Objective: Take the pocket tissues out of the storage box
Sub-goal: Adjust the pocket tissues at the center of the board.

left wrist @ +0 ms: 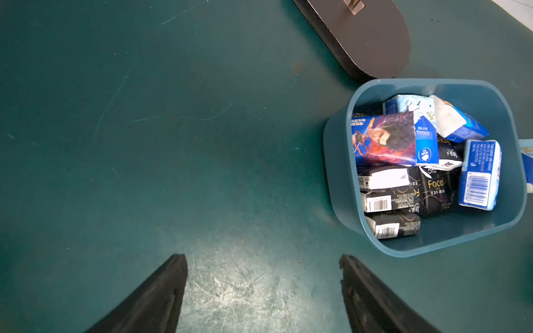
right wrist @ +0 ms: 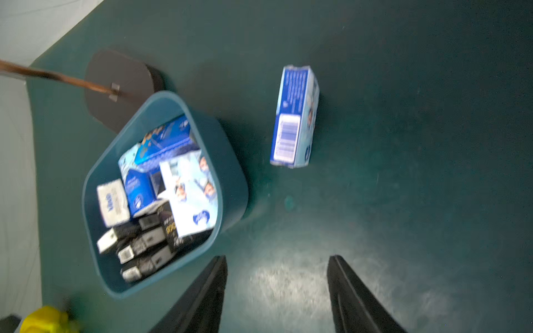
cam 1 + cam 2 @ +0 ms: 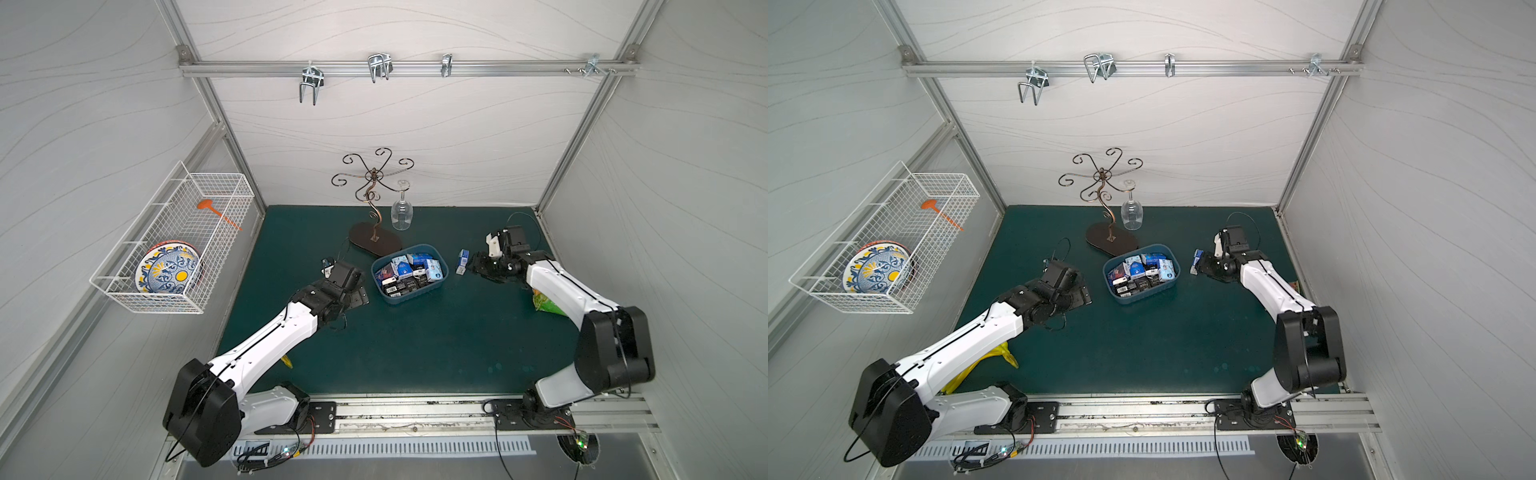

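Since one blue-white pack lies on the desk just beside the storage box, we're between picks. Both our right pincer and left pincer stand spread, empty. Next: dip into the box for the jumbled black and blue pocket tissues filling it.

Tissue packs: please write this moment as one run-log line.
right gripper open, empty | one blue pack on table, outside box | other packs in box | left gripper open, empty
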### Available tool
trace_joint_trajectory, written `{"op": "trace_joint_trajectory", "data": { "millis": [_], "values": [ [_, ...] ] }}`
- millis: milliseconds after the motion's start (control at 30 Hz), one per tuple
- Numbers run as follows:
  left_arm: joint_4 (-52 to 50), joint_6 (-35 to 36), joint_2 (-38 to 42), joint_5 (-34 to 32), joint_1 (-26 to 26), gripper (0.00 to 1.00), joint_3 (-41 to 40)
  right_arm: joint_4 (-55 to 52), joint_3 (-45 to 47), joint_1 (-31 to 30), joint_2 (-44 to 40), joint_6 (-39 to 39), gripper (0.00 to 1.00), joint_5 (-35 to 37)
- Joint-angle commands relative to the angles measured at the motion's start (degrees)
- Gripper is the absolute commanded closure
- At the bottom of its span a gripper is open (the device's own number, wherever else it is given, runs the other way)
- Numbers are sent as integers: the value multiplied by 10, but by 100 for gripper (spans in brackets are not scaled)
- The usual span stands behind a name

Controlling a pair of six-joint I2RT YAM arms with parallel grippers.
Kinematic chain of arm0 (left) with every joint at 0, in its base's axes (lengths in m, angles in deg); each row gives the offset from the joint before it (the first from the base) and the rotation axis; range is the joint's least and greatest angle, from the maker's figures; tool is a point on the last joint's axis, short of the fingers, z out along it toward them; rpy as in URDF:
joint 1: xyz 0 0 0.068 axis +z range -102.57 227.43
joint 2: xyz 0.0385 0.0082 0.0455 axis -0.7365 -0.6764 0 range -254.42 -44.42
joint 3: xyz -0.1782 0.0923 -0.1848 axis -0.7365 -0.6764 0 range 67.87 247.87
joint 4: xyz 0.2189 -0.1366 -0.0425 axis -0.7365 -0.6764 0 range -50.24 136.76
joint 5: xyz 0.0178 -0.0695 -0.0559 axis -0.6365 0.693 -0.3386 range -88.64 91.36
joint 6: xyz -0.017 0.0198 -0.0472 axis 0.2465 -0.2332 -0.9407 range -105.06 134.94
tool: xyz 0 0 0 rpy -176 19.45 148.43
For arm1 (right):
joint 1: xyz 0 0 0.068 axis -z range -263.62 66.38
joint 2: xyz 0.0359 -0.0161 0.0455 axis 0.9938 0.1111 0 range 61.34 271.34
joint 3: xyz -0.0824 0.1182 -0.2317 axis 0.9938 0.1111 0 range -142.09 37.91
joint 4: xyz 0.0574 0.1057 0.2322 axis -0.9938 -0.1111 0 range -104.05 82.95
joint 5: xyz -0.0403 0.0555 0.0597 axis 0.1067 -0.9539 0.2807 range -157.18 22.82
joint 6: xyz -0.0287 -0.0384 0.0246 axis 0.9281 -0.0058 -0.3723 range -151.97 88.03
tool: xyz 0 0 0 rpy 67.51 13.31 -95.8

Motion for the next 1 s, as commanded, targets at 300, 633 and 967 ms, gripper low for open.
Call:
{"op": "trace_joint_trajectory", "data": {
  "millis": [300,633,967],
  "values": [
    [7,10,-1,-2,-7,13,28,-71,-206,-19,195,0,40,106],
    [9,17,-4,-9,-6,12,29,-112,-278,-27,288,14,45,114],
    [9,17,9,-19,-6,12,21,-78,-232,-37,266,12,70,104]
  ]
}}
